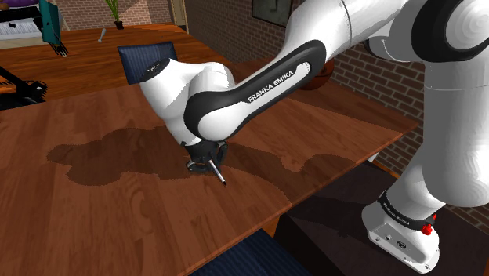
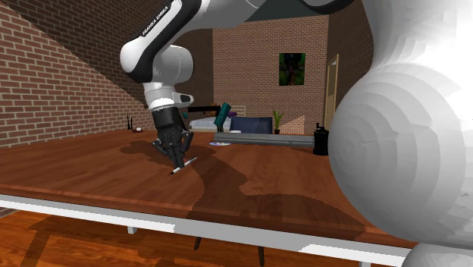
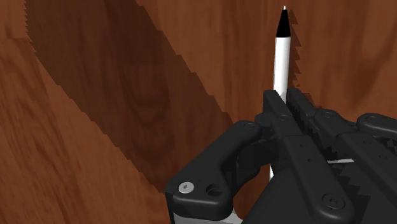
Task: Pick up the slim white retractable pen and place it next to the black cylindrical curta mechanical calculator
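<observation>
I see the arm rise from the stand at 4 o'clock in the shoulder view, then fold over and down toward 10 o'clock, with the wrist bent steeply down at the desk. The fingers are closed tight on the white pen and clasp its barrel. The black-tipped end pokes out past them toward 5 o'clock in that view. The pen hangs slanted, low over the desk's middle, beside the arm's shadow. I cannot tell whether its tip touches the wood.
</observation>
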Robot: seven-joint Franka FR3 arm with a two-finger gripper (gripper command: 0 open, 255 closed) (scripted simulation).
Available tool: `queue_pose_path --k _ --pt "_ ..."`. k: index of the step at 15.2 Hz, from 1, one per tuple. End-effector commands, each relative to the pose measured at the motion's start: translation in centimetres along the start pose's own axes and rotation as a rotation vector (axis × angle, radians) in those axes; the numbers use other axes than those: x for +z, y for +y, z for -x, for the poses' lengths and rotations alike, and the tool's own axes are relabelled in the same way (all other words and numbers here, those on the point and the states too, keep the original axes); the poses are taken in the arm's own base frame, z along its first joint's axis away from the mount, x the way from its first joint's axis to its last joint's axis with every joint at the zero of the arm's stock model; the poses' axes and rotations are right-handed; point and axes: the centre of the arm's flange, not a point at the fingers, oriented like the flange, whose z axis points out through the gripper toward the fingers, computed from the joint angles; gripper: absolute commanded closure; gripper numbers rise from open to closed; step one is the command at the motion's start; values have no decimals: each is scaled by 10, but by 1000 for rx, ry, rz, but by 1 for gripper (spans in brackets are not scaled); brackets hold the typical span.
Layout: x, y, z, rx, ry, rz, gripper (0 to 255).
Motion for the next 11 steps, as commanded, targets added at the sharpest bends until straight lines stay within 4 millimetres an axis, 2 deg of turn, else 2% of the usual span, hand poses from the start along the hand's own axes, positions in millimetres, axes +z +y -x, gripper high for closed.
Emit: queue_pose_path --k 1,4,11 --pt "0 0 0 0 0 0 255" --pt "0 0 0 0 0 0 255" --pt "-35 10 2 0 0 0 255"
